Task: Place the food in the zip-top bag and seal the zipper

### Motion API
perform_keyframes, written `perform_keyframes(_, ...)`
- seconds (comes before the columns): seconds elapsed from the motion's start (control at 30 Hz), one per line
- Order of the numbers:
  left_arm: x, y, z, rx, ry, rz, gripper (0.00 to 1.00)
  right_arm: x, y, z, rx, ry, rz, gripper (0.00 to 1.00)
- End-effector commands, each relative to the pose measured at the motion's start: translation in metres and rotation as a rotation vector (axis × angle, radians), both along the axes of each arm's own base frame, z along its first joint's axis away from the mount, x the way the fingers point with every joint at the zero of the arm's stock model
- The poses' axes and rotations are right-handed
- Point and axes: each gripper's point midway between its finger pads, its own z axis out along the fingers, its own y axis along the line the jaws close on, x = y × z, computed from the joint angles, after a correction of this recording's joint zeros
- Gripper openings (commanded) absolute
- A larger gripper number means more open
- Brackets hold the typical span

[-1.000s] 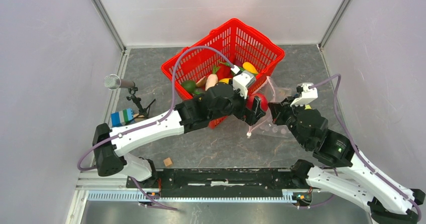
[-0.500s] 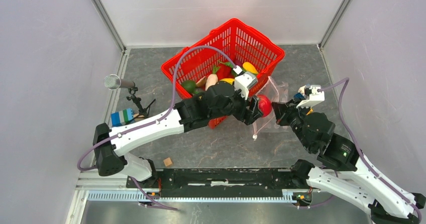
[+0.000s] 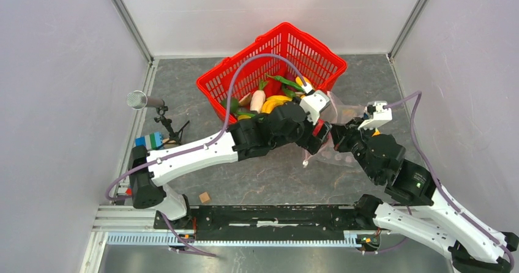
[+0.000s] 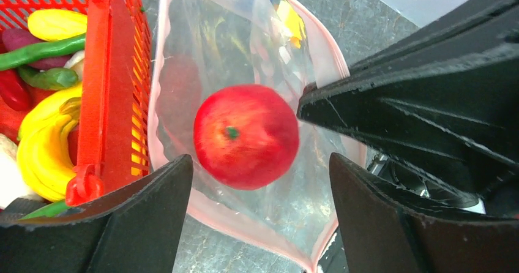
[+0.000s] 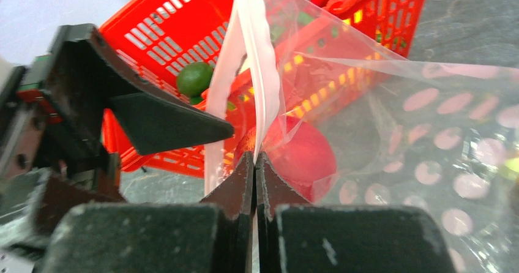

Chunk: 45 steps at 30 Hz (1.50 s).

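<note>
A red apple (image 4: 246, 136) is lodged in the zip-top bag (image 4: 245, 34) between the parted jaws of the left gripper (image 4: 258, 163); the bag rim is clamped by the right gripper (image 5: 255, 163); the food (image 3: 273, 101) in the basket (image 3: 306, 46) is not yet bagged and the zipper (image 5: 251, 52) is unsealed.

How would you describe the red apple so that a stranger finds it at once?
Find the red basket. A clear bag is beside it, with the apple in its open mouth. Only this food is round, red and outside the basket.
</note>
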Motion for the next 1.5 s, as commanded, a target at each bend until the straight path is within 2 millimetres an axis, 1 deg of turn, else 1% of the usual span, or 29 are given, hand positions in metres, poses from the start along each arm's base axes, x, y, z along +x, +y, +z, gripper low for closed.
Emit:
perform_keyframes(0.0,-0.005,0.015,0.054,-0.097,-0.093,-0.025,0.91,0.005,-0.028,0.008,-0.007,-0.018,-0.142,0.00)
perform_keyframes(0.03,-0.007,0.019,0.059,-0.105,-0.098,-0.030,0.91,0.006,-0.030,0.011,0.000,-0.031,-0.151,0.00)
perform_keyframes(0.13,-0.013,0.032,0.079,-0.152,-0.120,-0.039,0.93,0.006,-0.040,0.028,-0.013,-0.078,-0.173,0.00)
perform_keyframes(0.23,-0.008,0.050,0.091,-0.162,-0.167,0.013,0.96,0.010,-0.062,0.034,-0.119,-0.060,-0.280,0.00)
perform_keyframes(0.27,-0.004,0.058,0.091,-0.150,-0.181,0.040,0.98,0.011,-0.070,0.033,-0.159,-0.053,-0.320,0.00)
perform_keyframes(0.33,0.009,0.075,0.088,-0.108,-0.202,0.106,1.00,0.011,-0.077,0.033,-0.208,-0.039,-0.351,0.00)
perform_keyframes(0.37,0.014,0.082,0.085,-0.088,-0.200,0.127,1.00,0.012,-0.070,0.037,-0.218,-0.055,-0.311,0.00)
perform_keyframes(0.43,0.025,0.096,0.079,-0.072,-0.184,0.165,1.00,0.012,-0.044,0.047,-0.268,-0.095,-0.145,0.00)
perform_keyframes(0.47,0.031,0.102,0.077,-0.081,-0.171,0.176,1.00,0.013,-0.041,0.050,-0.285,-0.078,-0.137,0.00)
perform_keyframes(0.53,0.045,0.112,0.073,-0.110,-0.138,0.193,1.00,0.014,-0.061,0.050,-0.321,-0.032,-0.247,0.00)
perform_keyframes(0.57,0.051,0.116,0.071,-0.122,-0.118,0.193,1.00,0.015,-0.067,0.049,-0.342,-0.040,-0.278,0.00)
perform_keyframes(0.6,0.058,0.120,0.067,-0.124,-0.090,0.189,1.00,0.015,-0.063,0.047,-0.365,-0.054,-0.240,0.00)
perform_keyframes(0.67,0.070,0.127,0.057,-0.085,-0.058,0.190,1.00,0.016,-0.048,0.038,-0.413,-0.039,-0.157,0.00)
perform_keyframes(0.73,0.080,0.130,0.047,-0.034,-0.047,0.174,1.00,0.017,-0.046,0.025,-0.446,0.004,-0.160,0.00)
perform_keyframes(0.8,0.094,0.135,0.036,0.021,-0.030,0.189,1.00,0.019,-0.044,0.011,-0.457,0.021,-0.166,0.00)
perform_keyframes(0.83,0.103,0.139,0.029,0.047,-0.021,0.195,1.00,0.020,-0.039,0.006,-0.448,0.023,-0.150,0.00)
perform_keyframes(0.87,0.111,0.142,0.021,0.068,0.000,0.188,1.00,0.019,-0.035,0.004,-0.429,0.018,-0.126,0.00)
perform_keyframes(0.97,0.126,0.145,0.007,0.076,0.074,0.125,1.00,0.017,-0.021,-0.005,-0.389,0.006,-0.064,0.00)
perform_keyframes(1.07,0.153,0.149,-0.008,0.095,0.151,0.142,1.00,0.018,-0.019,-0.013,-0.394,0.014,-0.052,0.00)
perform_keyframes(1.17,0.174,0.147,-0.036,0.151,0.211,0.176,1.00,0.018,-0.016,-0.020,-0.401,0.028,-0.043,0.00)
perform_keyframes(1.2,0.176,0.146,-0.049,0.179,0.238,0.171,1.00,0.017,-0.014,-0.023,-0.399,0.031,-0.034,0.00)
perform_keyframes(1.3,0.180,0.144,-0.076,0.231,0.287,0.154,0.99,0.016,-0.008,-0.029,-0.384,0.034,-0.010,0.01)
perform_keyframes(1.4,0.188,0.138,-0.093,0.240,0.327,0.158,0.99,0.017,-0.005,-0.035,-0.379,0.036,-0.002,0.01)
perform_keyframes(1.47,0.194,0.134,-0.108,0.249,0.362,0.171,0.97,0.017,-0.003,-0.037,-0.383,0.040,0.007,0.01)
